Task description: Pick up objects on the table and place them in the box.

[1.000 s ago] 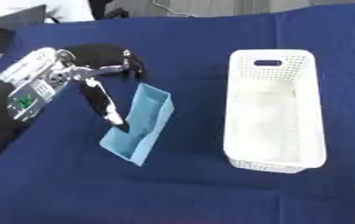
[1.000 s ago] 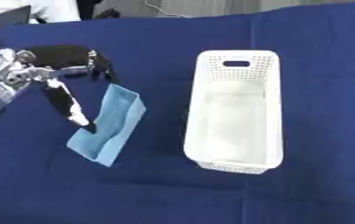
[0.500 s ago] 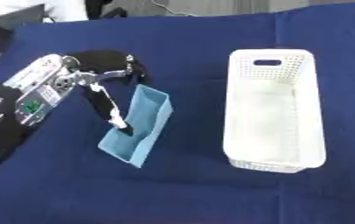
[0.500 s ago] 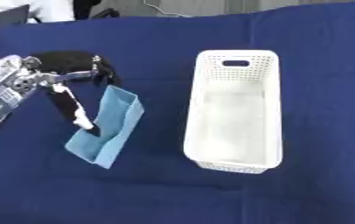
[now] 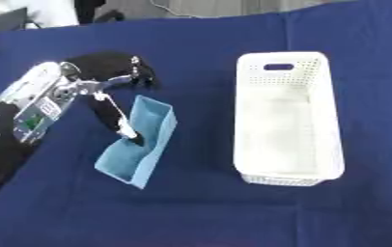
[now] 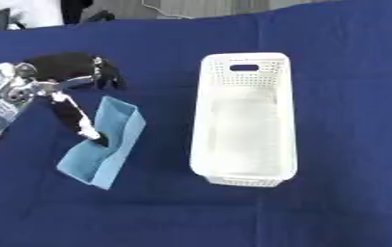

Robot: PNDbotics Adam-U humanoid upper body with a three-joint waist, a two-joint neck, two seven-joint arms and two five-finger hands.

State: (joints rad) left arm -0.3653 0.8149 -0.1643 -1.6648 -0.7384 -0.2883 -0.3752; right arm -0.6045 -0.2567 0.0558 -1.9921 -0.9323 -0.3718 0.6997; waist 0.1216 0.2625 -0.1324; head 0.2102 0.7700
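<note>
A light blue open tray (image 5: 147,144) lies tilted on the dark blue cloth, left of centre. My left hand (image 5: 106,79) comes in from the left. Its thumb (image 5: 119,120) reaches down inside the tray along the left wall. Its black fingers (image 5: 140,77) are curled just past the tray's far end. The white perforated box (image 5: 286,118) stands to the right, long side running away from me, with nothing showing inside. A gap of cloth separates it from the tray. My right hand shows in no view.
The dark blue cloth (image 5: 191,212) covers the whole table. A dark object (image 5: 1,21) and a white shape (image 5: 51,9) sit past the cloth's far left edge. Bare cloth lies in front of the tray and the box.
My thumb has slid slightly lower inside the tray. The tray and box stay about where they were.
</note>
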